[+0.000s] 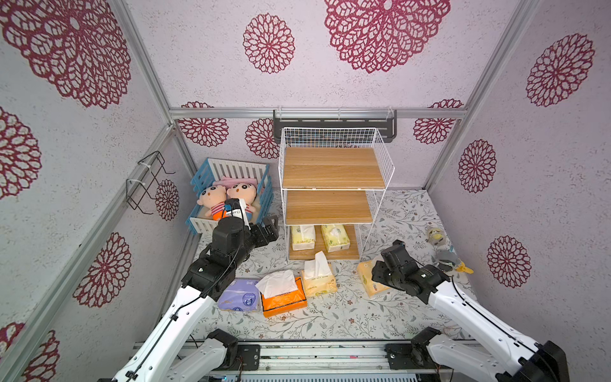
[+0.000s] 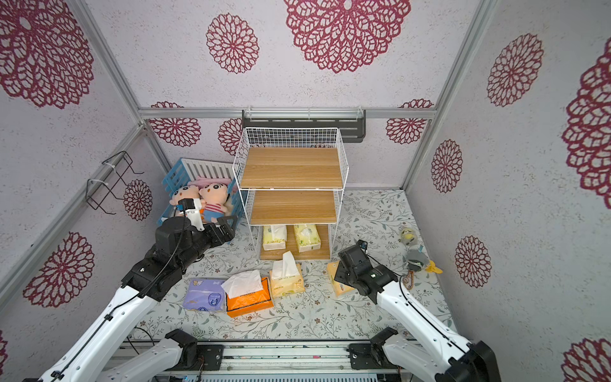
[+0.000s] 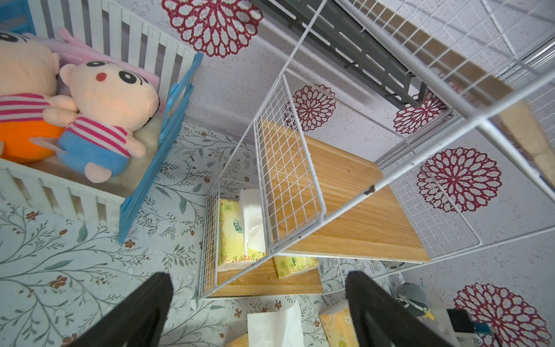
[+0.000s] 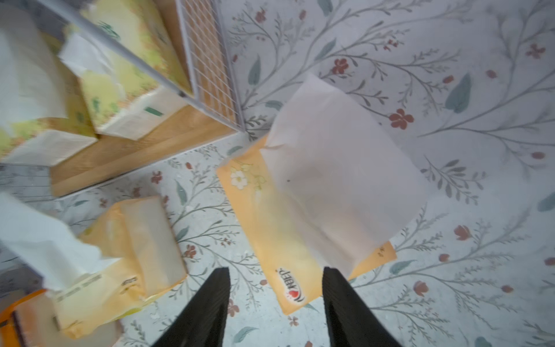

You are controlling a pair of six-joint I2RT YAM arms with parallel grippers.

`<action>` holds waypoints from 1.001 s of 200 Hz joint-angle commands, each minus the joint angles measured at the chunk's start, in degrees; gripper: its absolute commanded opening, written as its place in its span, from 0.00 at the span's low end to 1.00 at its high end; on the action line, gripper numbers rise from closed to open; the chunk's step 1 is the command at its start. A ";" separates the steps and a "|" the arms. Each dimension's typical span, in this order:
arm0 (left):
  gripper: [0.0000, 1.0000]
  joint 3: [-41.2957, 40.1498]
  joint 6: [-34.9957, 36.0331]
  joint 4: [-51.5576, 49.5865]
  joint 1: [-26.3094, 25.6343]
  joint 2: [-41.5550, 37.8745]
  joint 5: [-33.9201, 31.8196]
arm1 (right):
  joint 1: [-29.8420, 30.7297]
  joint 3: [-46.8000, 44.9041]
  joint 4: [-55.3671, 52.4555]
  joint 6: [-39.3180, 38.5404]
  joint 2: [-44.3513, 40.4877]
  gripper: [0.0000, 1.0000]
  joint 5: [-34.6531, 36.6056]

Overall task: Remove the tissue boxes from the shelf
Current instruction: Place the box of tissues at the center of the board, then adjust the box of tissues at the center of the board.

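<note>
Shelf [image 1: 332,168]: 3-tier white wire rack w/ wood boards, upright. Bottom board: pale yellow pack [image 1: 303,237] & yellow-green pack [image 1: 335,237], side by side. Floor in front: lavender pack [image 1: 238,296], orange pack [image 1: 284,299], cream pack [image 1: 319,281], yellow-orange pack [image 4: 255,216]. All four lie flat. White tissue sticks out of orange, cream & yellow-orange.

Soft, even, bright light fills both top views, without glare. Shadows are faint, deepest under the lower boards of the tall white wire shelf with light wooden boards [image 1: 332,167]. The left wrist view is sharp, its wide lens splaying the shelf's wires toward the corners; the left arm's black fingers [image 3: 135,312] sit dark and soft up close. The right wrist view is smeared by blur: the pale orange tissue pack [image 4: 270,240] and its white sheet look washed out.
</note>
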 commanded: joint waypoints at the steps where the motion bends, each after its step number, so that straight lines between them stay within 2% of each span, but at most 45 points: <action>1: 0.97 -2.39 -3.48 3.00 1.88 0.38 2.82 | 0.77 -1.12 12.38 3.06 -9.88 0.51 -6.39; 23: 0.97 -3.20 -4.85 4.99 2.19 0.86 3.60 | 1.98 -5.69 21.55 9.22 -17.27 0.47 -4.55; 43: 0.97 -2.83 -4.77 4.89 2.16 1.84 4.21 | 2.56 -8.52 27.87 10.92 -17.59 0.47 -5.51; 67: 0.97 -2.67 -4.59 3.21 2.26 1.98 4.14 | 4.37 -8.26 31.29 11.04 -11.85 0.47 -7.51; 82: 0.97 -3.35 -4.70 2.04 2.25 0.83 2.68 | 7.12 -7.45 32.23 10.93 -7.55 0.48 -6.16; 112: 0.97 -0.80 -2.31 -11.61 2.55 -1.86 -10.71 | 11.79 -6.97 33.71 10.36 0.03 0.50 -3.57; 121: 0.97 0.14 -1.97 -15.28 3.08 -2.52 -12.39 | 12.64 -7.14 34.22 10.22 1.99 0.52 -3.41; 139: 0.97 0.60 -2.69 -20.32 4.31 -3.75 -11.26 | 13.69 -7.23 34.07 9.92 5.39 0.54 -2.69; 160: 0.97 -0.26 -7.87 -25.95 5.08 -5.86 -11.68 | 14.18 -6.33 33.48 8.70 9.65 0.56 -3.10; 200: 0.97 -7.76 -15.68 -29.96 6.93 -14.27 -9.57 | 16.57 -3.11 32.84 5.51 17.67 0.62 -2.70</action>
